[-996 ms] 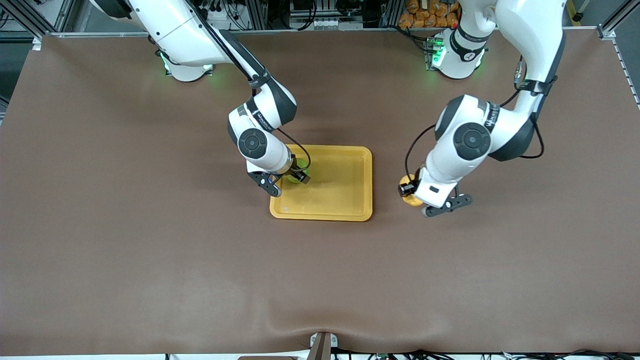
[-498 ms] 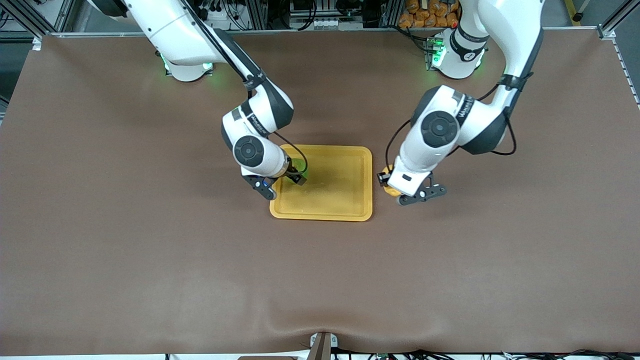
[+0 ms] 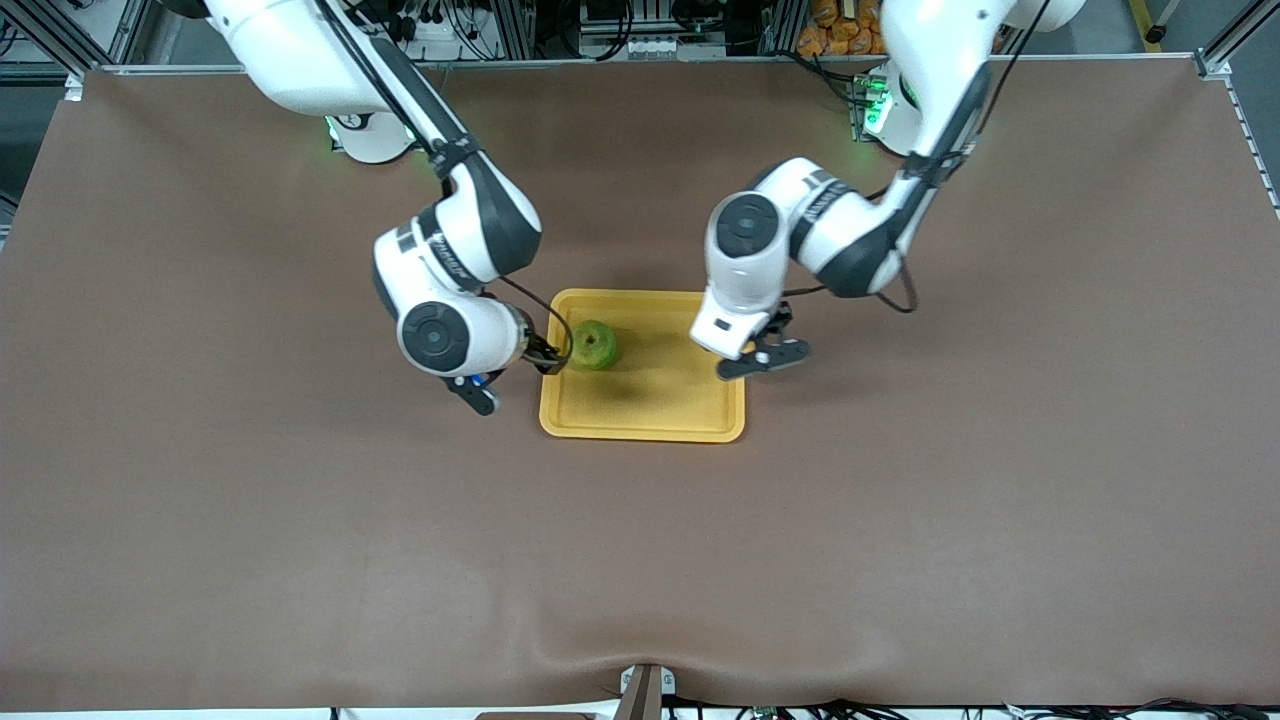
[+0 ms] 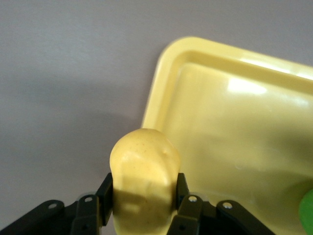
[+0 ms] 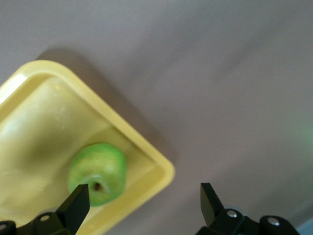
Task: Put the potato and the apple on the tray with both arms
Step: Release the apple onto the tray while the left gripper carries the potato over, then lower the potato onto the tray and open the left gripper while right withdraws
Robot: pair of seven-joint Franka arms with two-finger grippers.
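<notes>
The green apple lies on the yellow-orange tray, near the tray's edge at the right arm's end; it also shows in the right wrist view. My right gripper is open and empty over that tray edge, beside the apple; in its wrist view the jaws stand wide apart. My left gripper is shut on the yellow-orange potato and holds it over the tray's edge at the left arm's end. In the front view the left hand hides the potato.
The brown table mat spreads wide around the tray. Orange items sit off the table near the left arm's base.
My right gripper has let go of the apple and drawn back toward the right arm's end. My left arm has carried the potato from over the mat to the tray's edge.
</notes>
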